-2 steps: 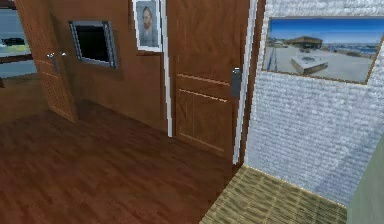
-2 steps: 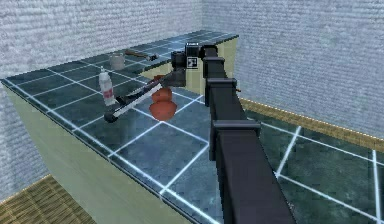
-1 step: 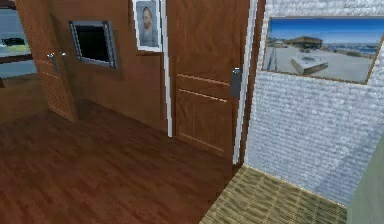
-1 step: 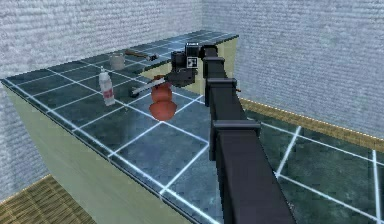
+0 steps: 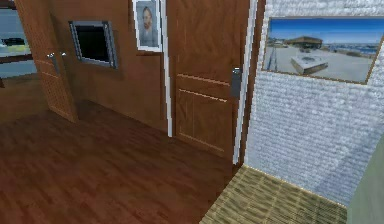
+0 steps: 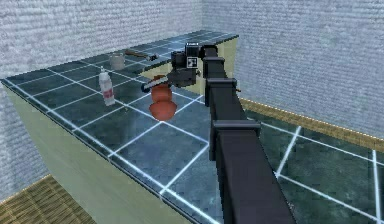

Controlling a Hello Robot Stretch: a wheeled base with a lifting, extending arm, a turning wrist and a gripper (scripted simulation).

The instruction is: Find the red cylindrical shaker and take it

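Arm side view, red rounded object (image 6: 163, 104) on counter (image 6: 140, 146) at hand (image 6: 153, 86), cannot tell hand's state

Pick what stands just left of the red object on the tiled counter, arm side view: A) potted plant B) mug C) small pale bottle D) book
C: a small pale bottle stands upright on the counter, left of the red object.

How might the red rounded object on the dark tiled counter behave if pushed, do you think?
The red rounded object is taller than it is wide, so it could probably tip over. On the glossy dark tiled counter it may slide.
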